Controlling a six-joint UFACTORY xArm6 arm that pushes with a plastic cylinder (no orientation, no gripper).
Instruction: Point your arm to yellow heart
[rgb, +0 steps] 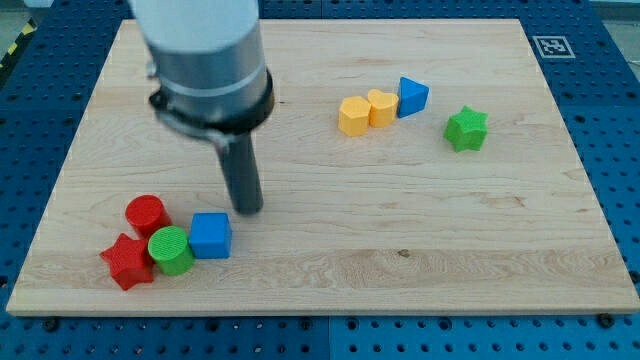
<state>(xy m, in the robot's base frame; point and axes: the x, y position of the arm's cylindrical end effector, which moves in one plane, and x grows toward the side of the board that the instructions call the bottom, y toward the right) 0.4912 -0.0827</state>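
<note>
Rod only, no pincer: my tip (247, 208) rests just off blue cube's back right corner, well apart from yellow heart (382, 107).

My tip (248, 209) just off blue cube's back right corner; yellow heart (382, 107) well apart, upper right.

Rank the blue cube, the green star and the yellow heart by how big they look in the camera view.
1. blue cube, largest, though it sits nearer the view's bottom, which may inflate it.
2. green star.
3. yellow heart, smallest; partly hemmed by its neighbours, so close to the star.
</note>
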